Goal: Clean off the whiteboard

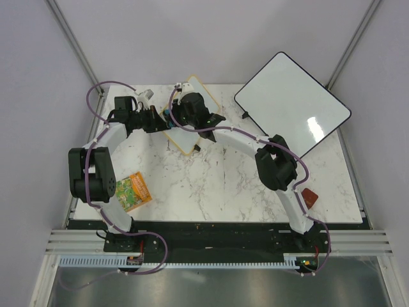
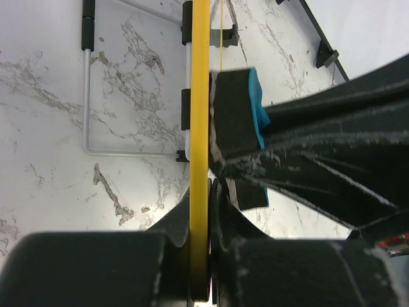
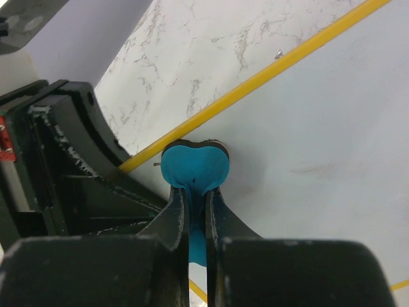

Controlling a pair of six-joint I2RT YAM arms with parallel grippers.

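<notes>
Left wrist: we note the left gripper (image 2: 206, 195) clamping the whiteboard (image 2: 200, 96) edge-on; the right gripper (image 3: 195, 198), arm extended, pinches 1 blue eraser (image 3: 193, 167) against it.

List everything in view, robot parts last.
table: one, white marble, under everything
small whiteboard: one, yellow-framed, far centre
eraser: one, blue, against small whiteboard
large whiteboard: one, black-framed, far right corner
packet: one, orange and green, near left
small object: one, red-brown, near right
wire stand: one, silver, by small whiteboard
left gripper: one, black, shut on small whiteboard's frame
right gripper: one, black, shut on eraser
</notes>
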